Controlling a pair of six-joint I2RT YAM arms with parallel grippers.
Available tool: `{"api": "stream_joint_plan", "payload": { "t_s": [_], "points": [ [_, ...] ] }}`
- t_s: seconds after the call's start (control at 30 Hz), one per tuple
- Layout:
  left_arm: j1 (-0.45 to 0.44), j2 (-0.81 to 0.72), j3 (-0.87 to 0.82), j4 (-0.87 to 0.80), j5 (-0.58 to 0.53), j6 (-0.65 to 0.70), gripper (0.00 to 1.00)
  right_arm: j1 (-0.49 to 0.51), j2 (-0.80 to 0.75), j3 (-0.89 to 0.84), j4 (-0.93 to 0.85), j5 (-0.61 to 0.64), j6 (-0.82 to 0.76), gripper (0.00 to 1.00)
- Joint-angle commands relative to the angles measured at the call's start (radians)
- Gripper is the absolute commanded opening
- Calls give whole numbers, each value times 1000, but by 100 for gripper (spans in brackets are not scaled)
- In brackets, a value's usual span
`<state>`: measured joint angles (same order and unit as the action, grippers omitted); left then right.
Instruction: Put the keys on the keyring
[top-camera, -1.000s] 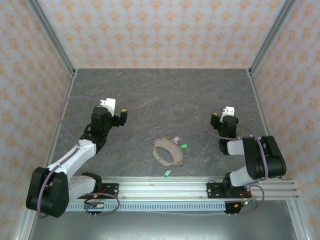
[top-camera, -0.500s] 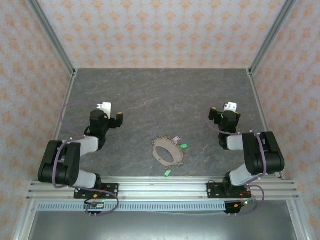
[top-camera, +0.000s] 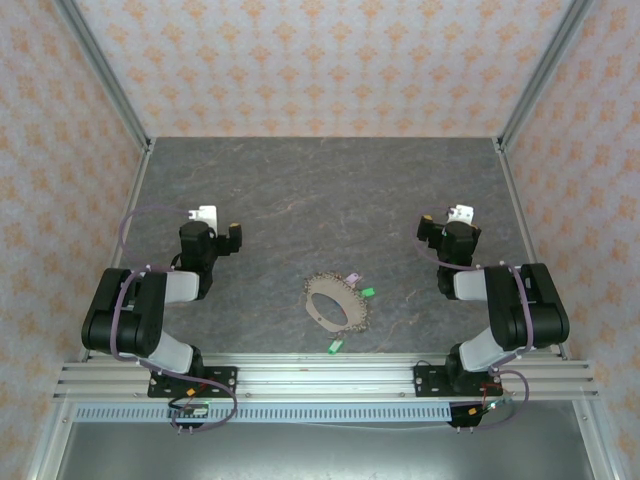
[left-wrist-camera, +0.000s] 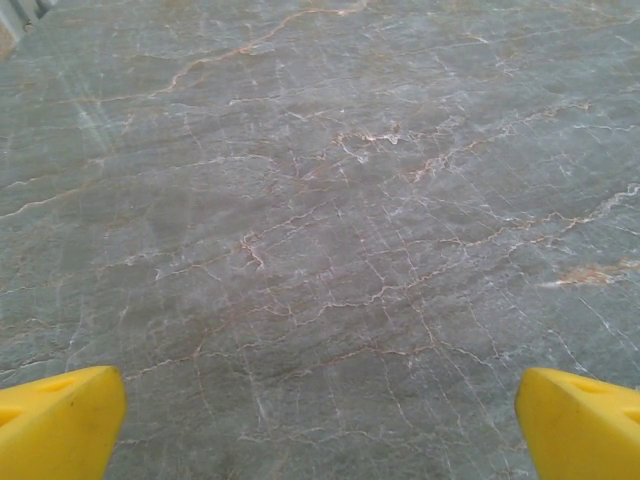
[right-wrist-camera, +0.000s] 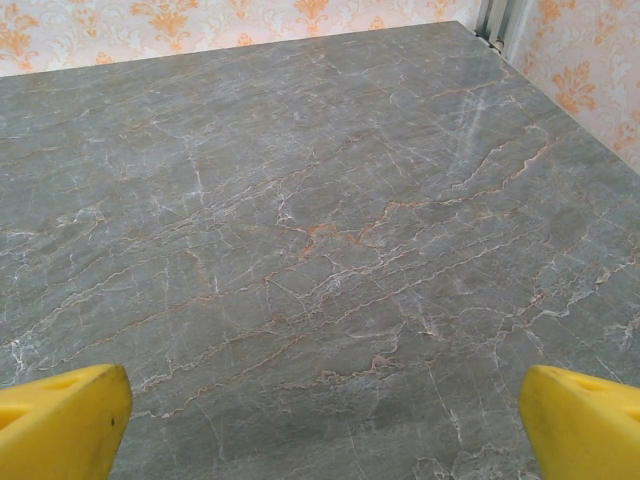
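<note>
Empty, spread wide: left gripper (top-camera: 233, 236), right gripper (top-camera: 430, 232). Green key (top-camera: 336, 346) lower centre, just below keyring (top-camera: 335, 303): pinch coloured head, lift straight up.

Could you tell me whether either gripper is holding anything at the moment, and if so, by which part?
Nothing is held: the left gripper and the right gripper both stand open, with nothing between their fingers.

Overhead looks down, far; wrists skim shared table (top-camera: 330, 190) close.
</note>
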<state>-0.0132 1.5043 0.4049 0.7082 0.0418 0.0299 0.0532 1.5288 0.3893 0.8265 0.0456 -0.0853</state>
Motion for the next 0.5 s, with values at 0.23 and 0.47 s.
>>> {"api": "stream_joint_plan", "payload": {
  "t_s": [0.23, 0.47],
  "points": [
    [-7, -7, 22, 34, -45, -12, 100, -6, -2, 9, -3, 5, 16, 99],
    [-7, -7, 22, 34, -45, -12, 100, -7, -4, 3, 6, -6, 10, 99]
  ]
}}
